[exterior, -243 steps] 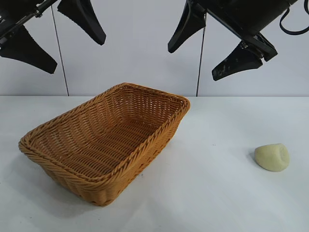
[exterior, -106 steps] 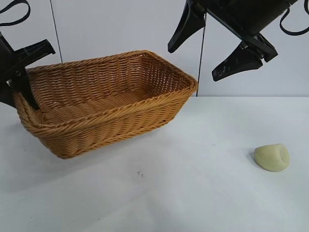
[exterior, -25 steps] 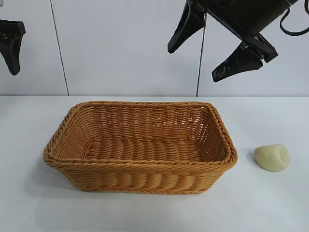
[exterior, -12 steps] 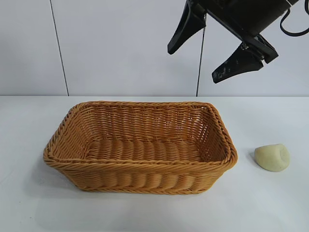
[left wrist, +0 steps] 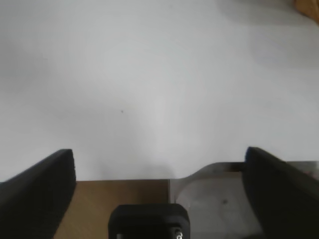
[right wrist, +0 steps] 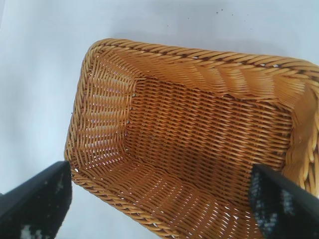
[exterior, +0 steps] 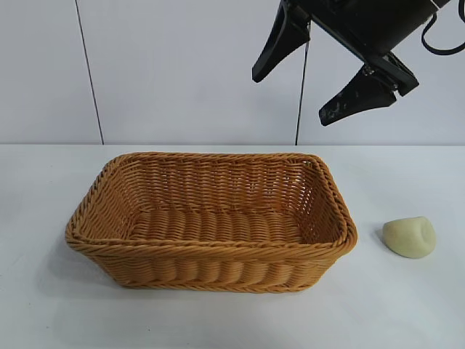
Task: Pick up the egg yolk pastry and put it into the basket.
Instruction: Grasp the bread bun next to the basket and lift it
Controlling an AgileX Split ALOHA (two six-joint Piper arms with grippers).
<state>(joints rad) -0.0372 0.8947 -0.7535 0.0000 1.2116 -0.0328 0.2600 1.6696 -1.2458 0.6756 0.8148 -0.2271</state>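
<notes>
On the white table sat one basket and, just beside its right end but apart, one egg yolk pastry. Above, the right claw hung wide open, holding nothing; the left claw was likewise spread and bare.

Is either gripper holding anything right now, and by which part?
Nothing is held. The right gripper hangs open above the basket; the left gripper is open over bare table. The pastry lies untouched beside the basket.

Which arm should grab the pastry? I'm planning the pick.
Right, probably: its open hand hangs above the table on the side of the pastry, which lies right of the basket. The left hand isn't over the scene.
</notes>
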